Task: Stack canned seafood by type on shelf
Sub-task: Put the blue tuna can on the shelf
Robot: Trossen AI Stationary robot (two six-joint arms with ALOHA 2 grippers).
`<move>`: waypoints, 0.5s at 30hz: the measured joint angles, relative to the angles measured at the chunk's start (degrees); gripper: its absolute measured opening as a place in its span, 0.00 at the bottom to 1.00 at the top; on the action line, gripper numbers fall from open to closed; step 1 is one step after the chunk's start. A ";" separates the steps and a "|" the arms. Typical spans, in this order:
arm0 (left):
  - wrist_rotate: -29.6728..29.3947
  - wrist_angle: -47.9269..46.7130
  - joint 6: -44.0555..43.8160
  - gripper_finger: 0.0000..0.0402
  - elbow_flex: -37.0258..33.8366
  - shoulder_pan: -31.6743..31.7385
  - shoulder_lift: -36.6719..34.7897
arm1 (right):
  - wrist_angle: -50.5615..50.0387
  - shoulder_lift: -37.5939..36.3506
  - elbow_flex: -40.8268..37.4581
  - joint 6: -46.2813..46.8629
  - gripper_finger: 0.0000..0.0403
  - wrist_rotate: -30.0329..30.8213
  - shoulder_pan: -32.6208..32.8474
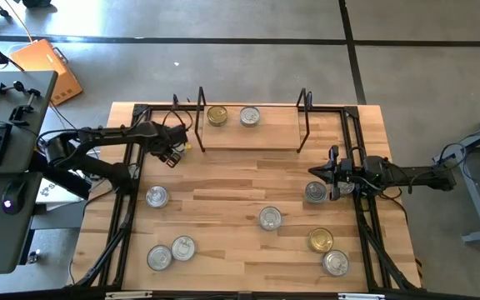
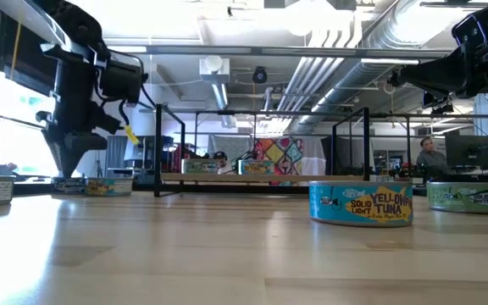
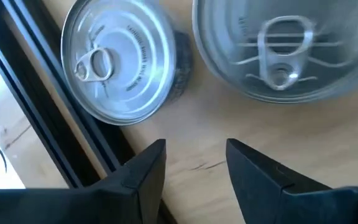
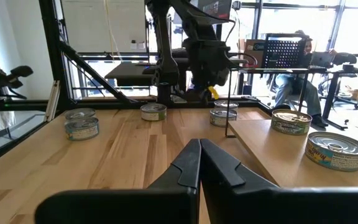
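The shelf (image 1: 242, 133) stands at the table's far edge and bears a gold-lidded can (image 1: 217, 115) and a silver-lidded can (image 1: 250, 116) on its board (image 4: 272, 149). Several more cans rest flat on the table, among them (image 1: 157, 197), (image 1: 270, 218) and a gold one (image 1: 321, 240). My left gripper (image 1: 173, 155) hangs open above the table, just left of the shelf, pointing down (image 2: 73, 165); two silver lids (image 3: 120, 62) (image 3: 284, 50) lie beyond its fingertips (image 3: 194, 155). My right gripper (image 1: 315, 171) is shut (image 4: 199, 148), raised, just beyond a silver can (image 1: 316, 192).
Black frame rails (image 1: 127, 217) (image 1: 365, 225) run along both table sides. The shelf's wire uprights (image 1: 200, 121) (image 1: 304, 121) stand at its ends. A tuna can (image 2: 361, 203) sits close to the low camera. Bare wood lies between the shelf and the middle can. A person sits in the room behind (image 4: 294, 81).
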 joint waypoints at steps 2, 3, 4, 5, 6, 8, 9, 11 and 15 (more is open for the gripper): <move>0.47 0.19 0.34 0.41 0.00 1.71 0.57 | 0.00 0.00 0.02 0.00 0.00 0.01 -0.02; 0.58 0.30 0.50 0.41 0.00 2.45 0.81 | 0.00 0.00 0.02 0.00 0.00 0.01 -0.01; 0.76 0.39 0.55 0.41 0.00 3.02 0.95 | -0.02 0.00 0.02 0.00 0.00 0.01 -0.02; 0.89 0.42 0.65 0.41 0.00 3.46 1.05 | -0.01 0.00 0.01 0.00 0.00 0.00 -0.02; 1.05 0.45 0.89 0.41 0.00 3.84 1.08 | -0.02 0.00 0.02 0.00 0.00 -0.01 0.00; 2.51 0.28 1.69 0.41 0.43 4.14 1.08 | -0.02 0.00 0.02 0.00 0.00 0.01 -0.02; 3.28 0.15 2.35 0.41 0.98 4.13 1.08 | -0.01 0.00 0.02 0.00 0.00 0.01 -0.01; 4.14 0.22 3.82 0.41 2.36 3.91 1.08 | 0.00 0.00 0.02 0.00 0.00 0.00 -0.01; 3.57 0.39 5.34 0.41 4.26 3.89 1.08 | -0.02 0.00 0.02 0.00 0.00 0.01 0.00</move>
